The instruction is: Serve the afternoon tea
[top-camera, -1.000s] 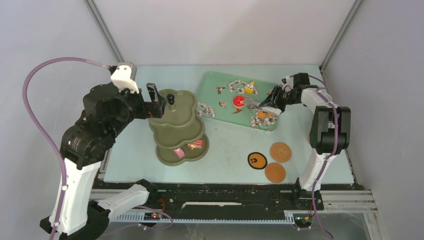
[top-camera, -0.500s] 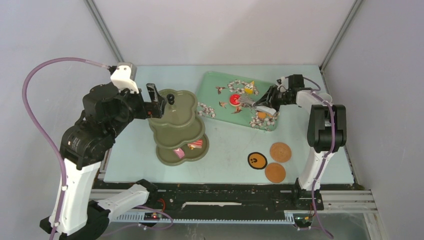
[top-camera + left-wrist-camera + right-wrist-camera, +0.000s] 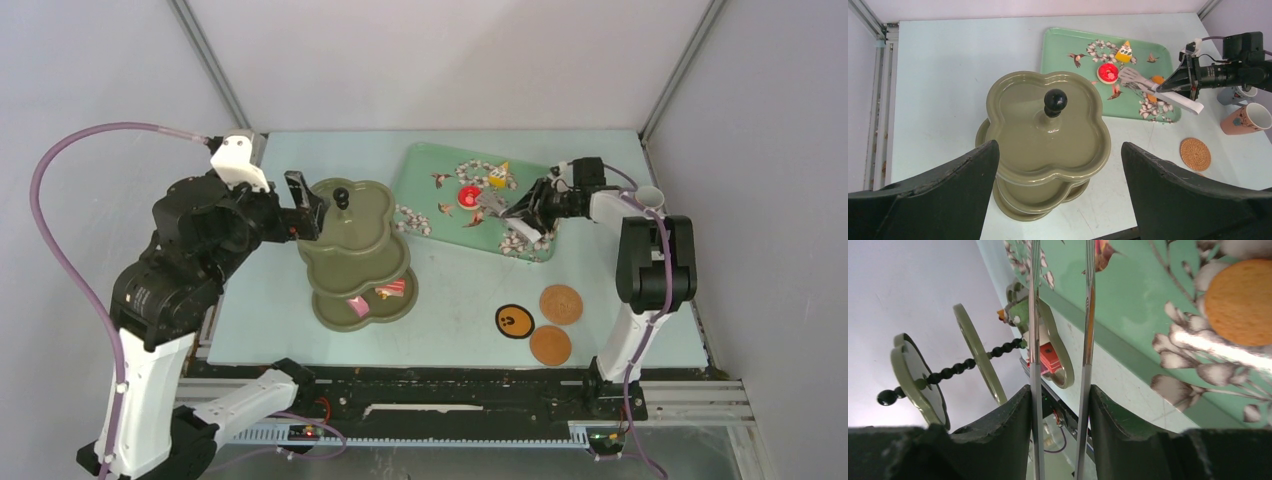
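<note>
left gripper [image 3: 308, 200] spread wide, empty, at 9 o'clock of the stand [image 3: 365, 218] top tier | red pastry [image 3: 467, 196] on the tray [image 3: 422, 172], at 10 o'clock just off the tips of the tongs [image 3: 497, 208], in line with their length | right gripper [image 3: 530, 212] clamped on the tongs, both arms

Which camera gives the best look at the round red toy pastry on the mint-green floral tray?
The left wrist view: the round red toy pastry sits large and unobstructed beside the metal tongs. The top external view shows it only small. The right wrist view misses it.
</note>
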Available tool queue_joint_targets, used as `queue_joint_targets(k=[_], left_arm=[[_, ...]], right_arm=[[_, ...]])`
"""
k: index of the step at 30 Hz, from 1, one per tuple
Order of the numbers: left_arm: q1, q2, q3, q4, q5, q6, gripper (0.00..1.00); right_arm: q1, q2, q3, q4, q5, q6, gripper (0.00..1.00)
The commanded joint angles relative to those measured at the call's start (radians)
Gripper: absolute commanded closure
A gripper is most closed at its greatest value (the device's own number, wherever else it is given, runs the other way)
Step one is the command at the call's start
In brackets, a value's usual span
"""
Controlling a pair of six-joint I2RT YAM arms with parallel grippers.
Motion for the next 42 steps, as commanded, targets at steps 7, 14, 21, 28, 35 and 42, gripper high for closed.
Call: queue_joint_targets(k=[7, 14, 21, 28, 35, 42], left_arm=[[-0.002, -0.015, -0.002, 0.034, 0.026, 0.018, 0.00], [-0.002, -0.015, -0.004, 0.035, 0.035, 0.017, 0.00], [-0.003, -0.017, -0.004, 0.034, 0.033, 0.018, 0.00], [-0.003, -0.014, -0.001, 0.035, 0.032, 0.019, 0.00], [-0.002, -0.014, -0.002, 0.035, 0.032, 0.019, 0.00], [-0.003, -0.016, -0.003, 0.033, 0.029, 0.022, 0.00]], right_arm=[[-0.073, -0.005, 0.009, 0.065, -0.116, 0.011, 0.56], [-0.066, 0.048, 0.009, 0.141, -0.122, 0.054, 0.56], [-0.054, 0.067, 0.009, 0.136, -0.074, 0.041, 0.56], [-0.044, 0.094, 0.009, 0.167, -0.064, 0.063, 0.52], [-0.002, 0.120, 0.031, 0.177, -0.050, 0.081, 0.54], [0.009, 0.130, 0.068, 0.152, -0.030, 0.079, 0.62]])
